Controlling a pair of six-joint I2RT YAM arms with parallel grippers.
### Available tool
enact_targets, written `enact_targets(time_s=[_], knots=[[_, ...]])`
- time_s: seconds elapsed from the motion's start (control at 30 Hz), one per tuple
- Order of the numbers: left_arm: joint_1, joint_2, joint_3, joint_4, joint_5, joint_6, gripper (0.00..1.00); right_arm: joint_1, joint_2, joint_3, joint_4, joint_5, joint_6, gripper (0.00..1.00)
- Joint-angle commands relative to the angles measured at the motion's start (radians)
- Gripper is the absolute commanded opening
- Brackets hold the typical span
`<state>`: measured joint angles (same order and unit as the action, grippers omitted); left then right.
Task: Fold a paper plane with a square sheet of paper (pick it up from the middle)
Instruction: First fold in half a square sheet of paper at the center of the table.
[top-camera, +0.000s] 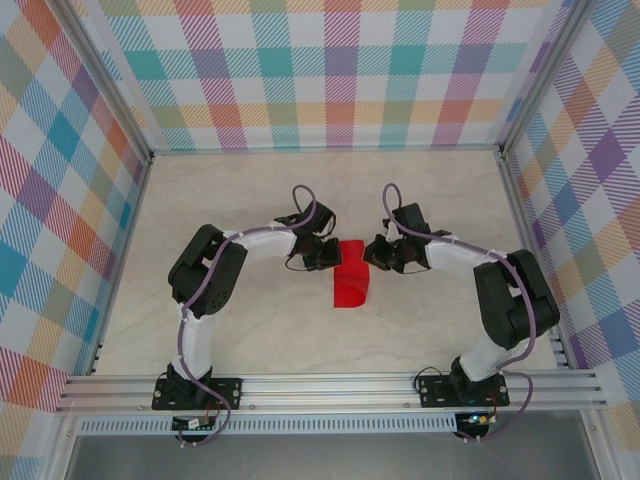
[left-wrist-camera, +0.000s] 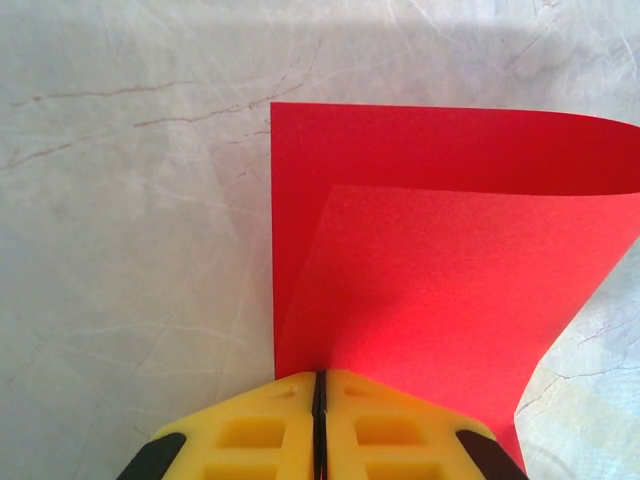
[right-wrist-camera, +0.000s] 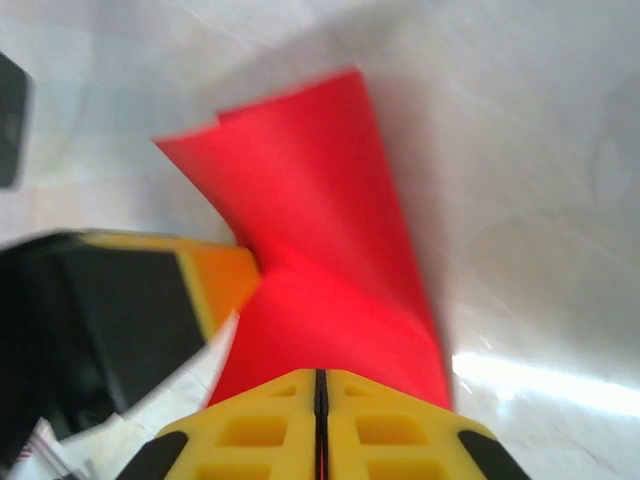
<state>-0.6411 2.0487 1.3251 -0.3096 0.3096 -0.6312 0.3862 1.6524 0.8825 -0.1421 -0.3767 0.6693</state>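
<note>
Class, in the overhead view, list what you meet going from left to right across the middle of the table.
In order: left arm, left end effector, square sheet of paper, right end effector, right arm.

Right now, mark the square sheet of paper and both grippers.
square sheet of paper (top-camera: 352, 287), top external view, middle of its red face
left gripper (left-wrist-camera: 320, 382), left wrist view, seam between its shut jaws
right gripper (right-wrist-camera: 320, 378), right wrist view, seam between its shut jaws
</note>
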Motion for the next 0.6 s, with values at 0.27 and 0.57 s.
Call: enact_targets(time_s=[0.27,0.57], knots=[[-0.003,0.103,-0.027,-0.203,-0.116,0.016,0.09,0.013,0.186,0.042,0.17,-0.129,0.006,0.05],[-0.003,0.104,-0.023,-0.236,-0.137,0.024,0.09,-0.026,0.206,-0.024,0.206,0.026,0.037,0.06]])
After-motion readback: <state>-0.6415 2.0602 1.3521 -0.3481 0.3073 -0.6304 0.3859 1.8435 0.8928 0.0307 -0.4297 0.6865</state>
